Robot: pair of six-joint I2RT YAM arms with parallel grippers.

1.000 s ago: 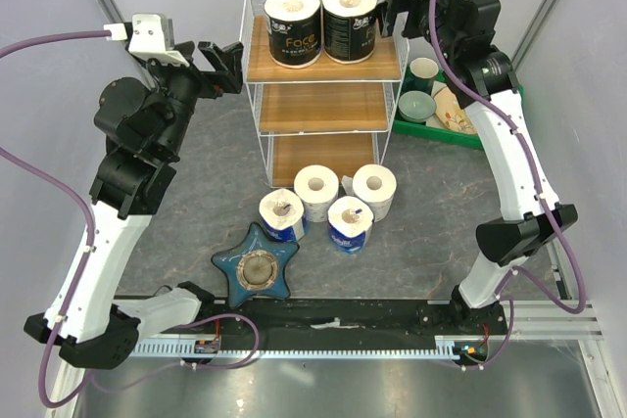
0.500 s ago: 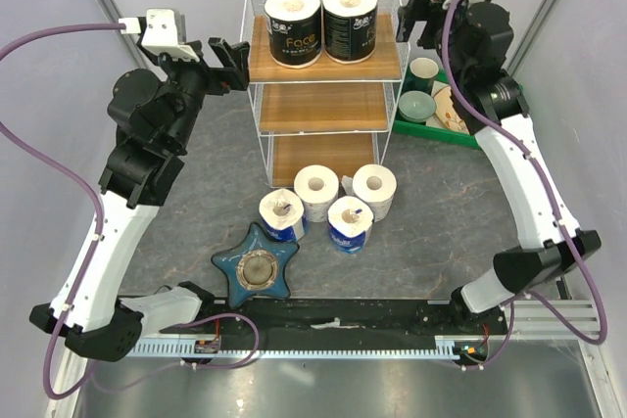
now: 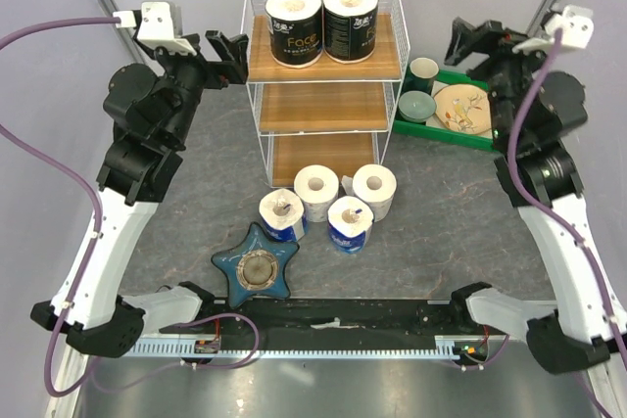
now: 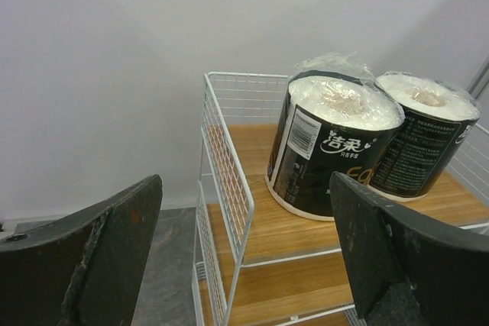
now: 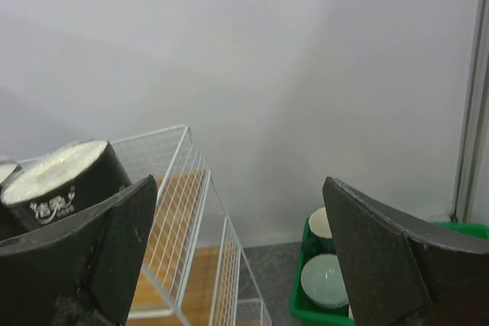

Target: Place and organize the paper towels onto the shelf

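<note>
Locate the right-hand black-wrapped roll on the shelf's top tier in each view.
Top external: right black roll, upper centre, on the top tier.
Left wrist: roll at far right, behind the other black roll.
Right wrist: roll at the left edge, mid-height.
Shared landmark: white wire rim of the shelf.

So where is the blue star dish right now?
In the top view, the blue star dish sits on the near side of the table, a bit left of centre, right beside a blue-white roll and in front of the shelf.
</note>
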